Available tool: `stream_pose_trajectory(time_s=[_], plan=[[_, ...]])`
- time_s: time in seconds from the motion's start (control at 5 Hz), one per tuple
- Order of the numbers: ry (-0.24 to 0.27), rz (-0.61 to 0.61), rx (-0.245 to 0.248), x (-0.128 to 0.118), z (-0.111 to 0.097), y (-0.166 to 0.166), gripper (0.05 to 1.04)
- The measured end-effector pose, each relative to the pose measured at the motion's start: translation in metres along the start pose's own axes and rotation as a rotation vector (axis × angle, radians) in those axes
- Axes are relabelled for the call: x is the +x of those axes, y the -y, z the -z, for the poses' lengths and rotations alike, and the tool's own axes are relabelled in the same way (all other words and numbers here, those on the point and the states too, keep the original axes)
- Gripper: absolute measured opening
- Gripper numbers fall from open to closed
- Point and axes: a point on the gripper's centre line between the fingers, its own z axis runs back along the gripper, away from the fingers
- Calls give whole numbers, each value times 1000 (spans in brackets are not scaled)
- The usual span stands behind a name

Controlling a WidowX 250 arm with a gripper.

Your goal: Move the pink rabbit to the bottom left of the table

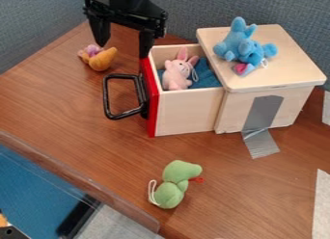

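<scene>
Brown wood-grain counter [71, 115] against blue fabric partitions [26, 28]. Pale wooden box [270, 110], red-fronted drawer [187, 112] pulled out; pink plush rabbit [177, 74] inside. Black hand [122, 47] above, spread. Green plush toy [172, 185] in front.

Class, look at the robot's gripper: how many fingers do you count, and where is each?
2. On the gripper, one finger hangs near the orange-and-purple toy, the other finger near the drawer's red front. No others seem hidden.
</scene>
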Motion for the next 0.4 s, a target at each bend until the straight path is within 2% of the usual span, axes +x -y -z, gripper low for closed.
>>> stream_pose_trajectory(time_s=[0.2,0.4], plan=[[-32,2,0,-3,10,2,1000],[-41,32,-27,9,20,19,1000]])
